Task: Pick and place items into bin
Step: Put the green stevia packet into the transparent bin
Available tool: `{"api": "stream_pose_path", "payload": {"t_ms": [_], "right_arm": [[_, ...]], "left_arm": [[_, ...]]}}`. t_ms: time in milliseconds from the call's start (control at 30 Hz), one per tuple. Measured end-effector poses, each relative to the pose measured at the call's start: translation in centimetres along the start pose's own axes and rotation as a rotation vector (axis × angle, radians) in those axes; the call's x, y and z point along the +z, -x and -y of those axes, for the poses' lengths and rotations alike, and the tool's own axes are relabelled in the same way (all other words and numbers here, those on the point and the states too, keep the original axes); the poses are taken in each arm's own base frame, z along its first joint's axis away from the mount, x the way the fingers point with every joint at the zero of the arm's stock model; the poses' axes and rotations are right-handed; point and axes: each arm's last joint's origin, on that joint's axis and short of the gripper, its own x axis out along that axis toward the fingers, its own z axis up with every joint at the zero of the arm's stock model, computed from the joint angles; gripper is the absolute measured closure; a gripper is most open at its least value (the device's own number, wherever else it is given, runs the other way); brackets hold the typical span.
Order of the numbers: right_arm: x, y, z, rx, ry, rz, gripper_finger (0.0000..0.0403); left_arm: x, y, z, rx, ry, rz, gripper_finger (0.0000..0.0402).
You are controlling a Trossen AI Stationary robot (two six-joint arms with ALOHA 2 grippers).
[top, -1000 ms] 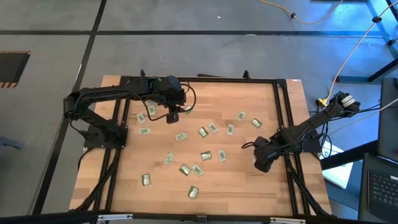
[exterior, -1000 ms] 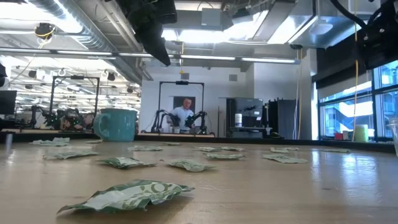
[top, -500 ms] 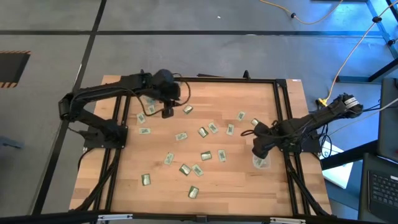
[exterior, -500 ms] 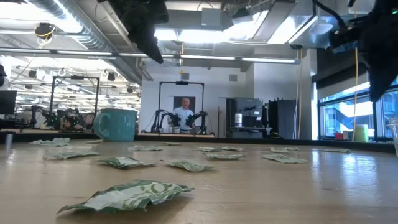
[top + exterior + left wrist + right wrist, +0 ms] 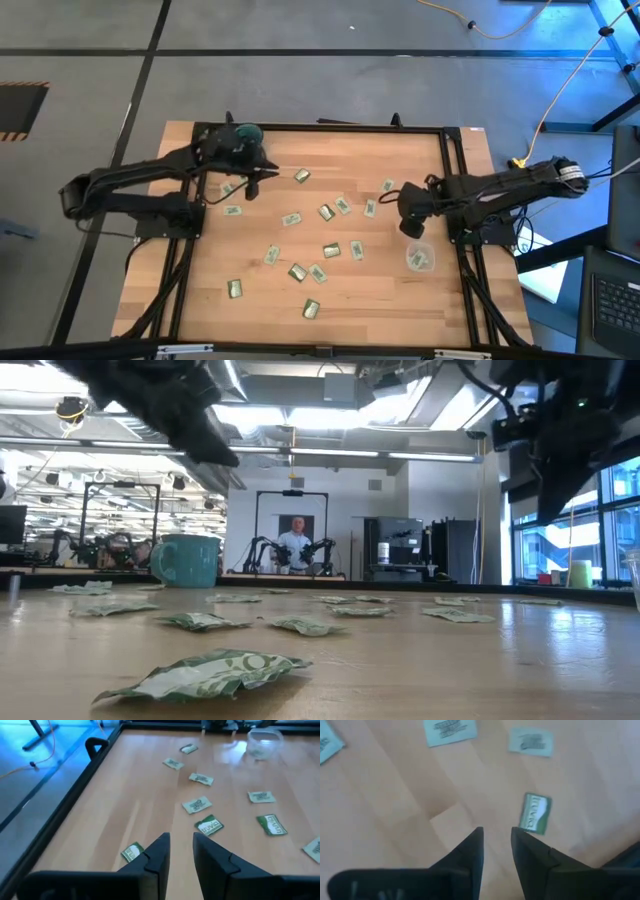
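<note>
Wooden tabletop (image 5: 380, 290) under both arms, with packets (image 5: 330, 250) scattered across its middle and the clear bin (image 5: 419, 259) standing near its right edge. What I see changed over the last second: my left gripper (image 5: 252, 184) has shifted only slightly near the far-left corner beside the teal mug (image 5: 243, 133), and my right gripper (image 5: 413, 222) has moved off the bin, which was hidden under it a second ago and now stands uncovered with what looks like a packet or two inside. In the right wrist view the fingers (image 5: 470, 851) stand a narrow gap apart with nothing between them, over a green packet (image 5: 535, 813). The left fingers (image 5: 159, 851) are likewise slightly apart and empty, with a packet (image 5: 131, 853) just beside them. I judge a drop has just been made and both arms are lining up for fresh picks; most packets remain on the wood.
</note>
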Motion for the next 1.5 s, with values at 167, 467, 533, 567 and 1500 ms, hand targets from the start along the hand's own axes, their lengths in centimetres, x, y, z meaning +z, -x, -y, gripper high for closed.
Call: {"api": "stream_pose_path", "payload": {"t_ms": [167, 467, 533, 567, 1500], "right_arm": [[-0.1, 0.7, 1.1, -0.014, -0.003, 0.041, 0.0301], [-1.4, 0.9, 3.3, -0.001, -0.155, 0.191, 0.0301], [-1.9, -0.3, 3.6, -0.017, -0.203, 0.173, 0.0301], [-2.1, -0.9, 3.8, -0.030, -0.232, 0.156, 0.0301], [-2.5, -9.7, 4.6, -0.076, -0.333, -0.101, 0.0301]], "left_arm": [[-2.6, 1.3, 0.8, 0.009, 0.018, 0.057, 0.0321], [-4.8, 3.9, 1.8, 0.037, -0.012, 0.208, 0.0318], [-4.9, 4.3, 1.9, 0.039, -0.005, 0.229, 0.0318], [-4.9, 4.4, 2.0, 0.039, -0.001, 0.240, 0.0318], [-5.2, 4.6, 2.1, 0.042, -0.002, 0.250, 0.0322]]}}
